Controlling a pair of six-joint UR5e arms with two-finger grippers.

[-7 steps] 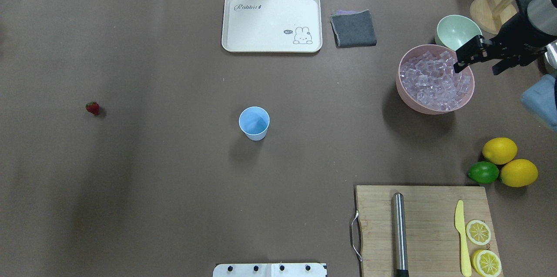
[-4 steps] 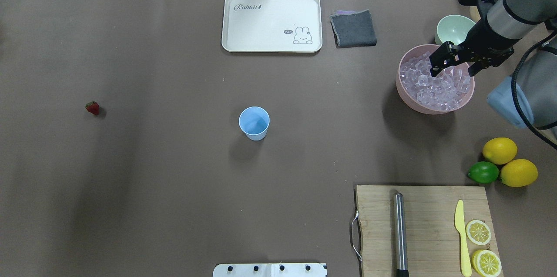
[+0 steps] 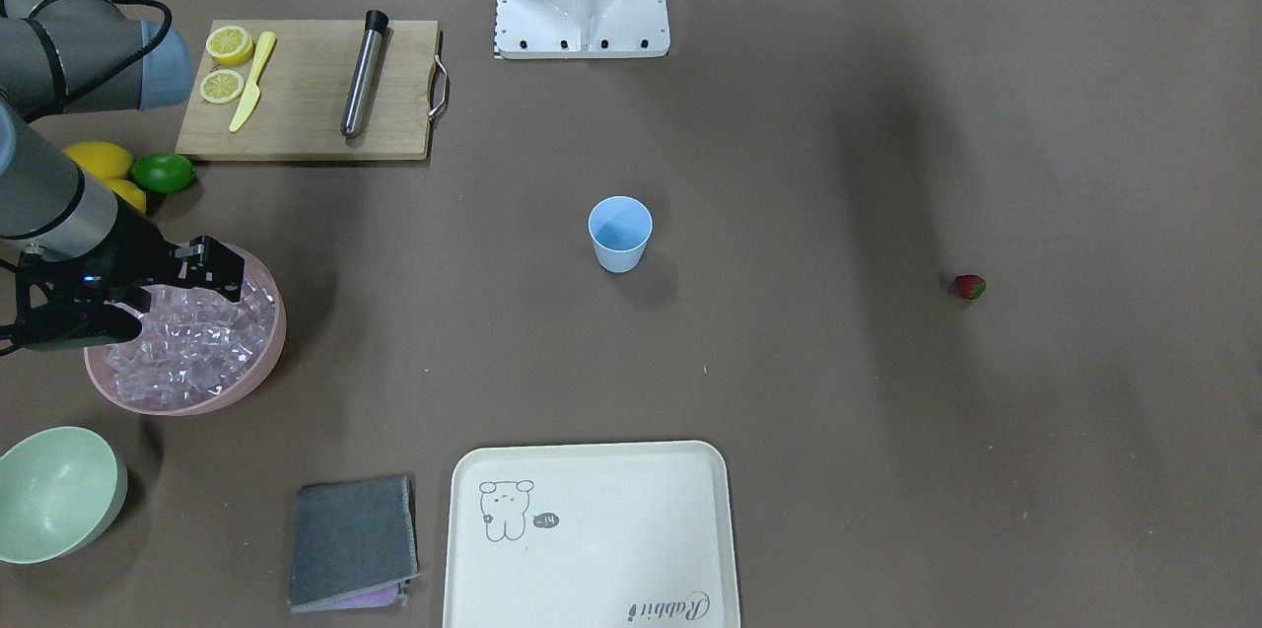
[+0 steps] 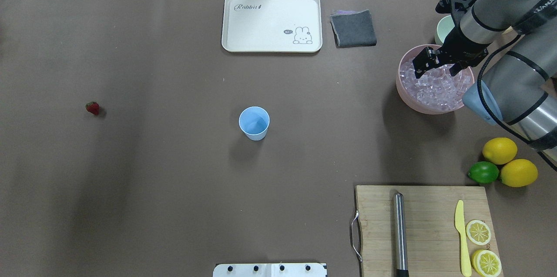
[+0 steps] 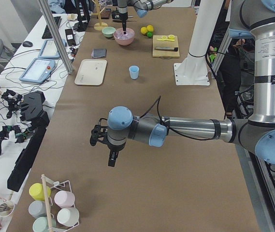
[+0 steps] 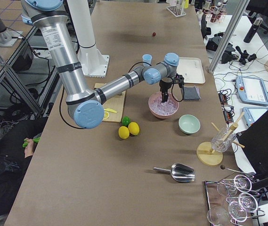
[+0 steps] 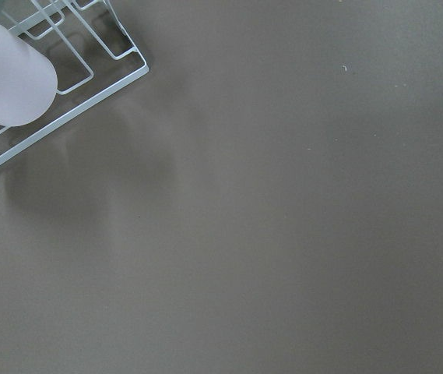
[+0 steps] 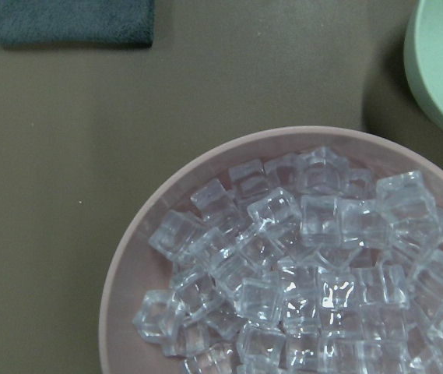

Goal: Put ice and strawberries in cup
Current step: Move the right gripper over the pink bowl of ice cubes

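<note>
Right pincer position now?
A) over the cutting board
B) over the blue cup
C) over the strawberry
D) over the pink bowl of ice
D: the right pincer hangs above the pink bowl filled with ice, while the cup stands empty mid-table, well apart from it.

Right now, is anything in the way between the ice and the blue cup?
No. Only bare table lies between the ice in the pink bowl and the cup. The right gripper hangs open over the ice, nothing between them.
</note>
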